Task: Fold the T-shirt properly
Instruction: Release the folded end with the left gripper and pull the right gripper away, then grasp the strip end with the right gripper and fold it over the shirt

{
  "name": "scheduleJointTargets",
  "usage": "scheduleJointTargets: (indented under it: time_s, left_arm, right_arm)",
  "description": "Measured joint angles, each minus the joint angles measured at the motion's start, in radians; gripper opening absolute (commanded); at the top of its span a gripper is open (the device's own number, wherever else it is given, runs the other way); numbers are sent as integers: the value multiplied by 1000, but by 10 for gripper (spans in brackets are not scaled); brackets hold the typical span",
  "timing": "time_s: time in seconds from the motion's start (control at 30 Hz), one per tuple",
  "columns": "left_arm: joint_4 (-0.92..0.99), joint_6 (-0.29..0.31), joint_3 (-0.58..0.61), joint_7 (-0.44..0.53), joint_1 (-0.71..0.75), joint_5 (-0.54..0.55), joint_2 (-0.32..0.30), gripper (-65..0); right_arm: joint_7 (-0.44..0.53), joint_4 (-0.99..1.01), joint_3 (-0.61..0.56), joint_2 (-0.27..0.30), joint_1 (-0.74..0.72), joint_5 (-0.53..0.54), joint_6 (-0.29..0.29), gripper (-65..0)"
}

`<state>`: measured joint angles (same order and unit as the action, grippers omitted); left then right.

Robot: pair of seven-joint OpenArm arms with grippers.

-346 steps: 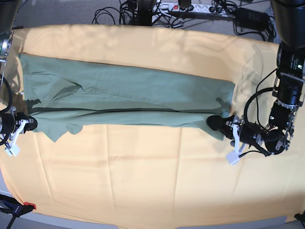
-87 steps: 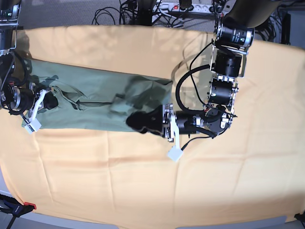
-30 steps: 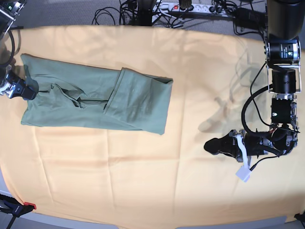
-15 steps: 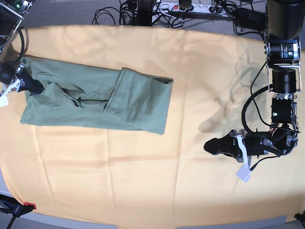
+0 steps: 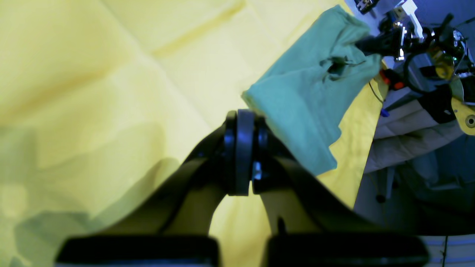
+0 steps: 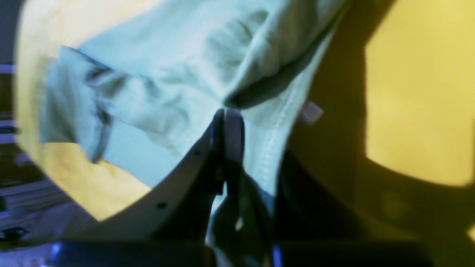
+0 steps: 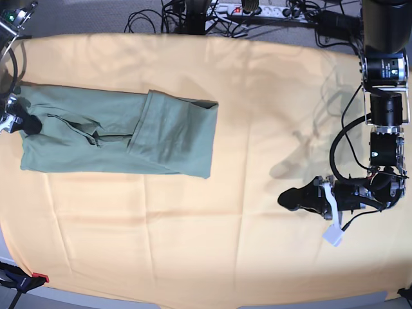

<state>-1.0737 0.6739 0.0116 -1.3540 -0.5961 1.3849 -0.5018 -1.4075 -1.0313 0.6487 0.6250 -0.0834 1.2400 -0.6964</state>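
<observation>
The sage-green T-shirt (image 7: 116,132) lies on the left of the orange-yellow table cloth (image 7: 257,96), its right part folded back over the middle. My right gripper (image 7: 27,124) is at the shirt's left end, shut on the T-shirt. In the right wrist view the right gripper (image 6: 227,115) pinches a fold of the T-shirt (image 6: 167,74), with a small white tag (image 6: 310,111) just beside it. My left gripper (image 7: 286,197) hovers well above bare cloth on the right, shut and empty. In the left wrist view the left gripper (image 5: 241,118) points toward the distant T-shirt (image 5: 308,96).
A power strip (image 7: 257,9) and tangled cables (image 7: 161,19) lie on the floor behind the table. The table cloth hangs over the front edge, with a red clamp (image 7: 38,278) at the front left corner. The left arm's column (image 7: 385,84) stands at the right.
My right gripper has closed on the shirt's left end and drawn the whole T-shirt a little to the left. The left arm has risen and shifted a little.
</observation>
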Motion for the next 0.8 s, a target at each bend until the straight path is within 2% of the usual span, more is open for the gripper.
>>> scheduleJointTargets:
  time_s: [0.13, 0.3, 0.47, 0.5, 0.53, 0.67, 0.8]
  left_arm:
    - [0, 0, 0, 0, 0, 1, 0, -650]
    - [0, 0, 0, 0, 0, 5, -1, -650]
    - [0, 0, 0, 0, 1, 5, -2, -650]
    - [0, 0, 0, 0, 1, 4, -2, -650]
    - [0, 0, 0, 0, 0, 6, -2, -650]
    - [0, 0, 0, 0, 0, 4, -2, -650]
    - [-1, 0, 0, 0, 0, -2, -2, -650]
  right_arm:
    - [38, 0, 0, 15, 0, -39, 0, -650]
    - [15, -31, 0, 24, 2, -39, 0, -650]
    - [-7, -175, 0, 34, 6, 92, 0, -650]
    - [-4, -209, 0, 34, 10, 135, 30, -650]
    - [-3, -251, 0, 29, 18, 171, 30, -650]
    - [-5, -444, 0, -17, 65, 208, 21, -650]
    - [-4, -621, 0, -112, 116, 218, 14, -650]
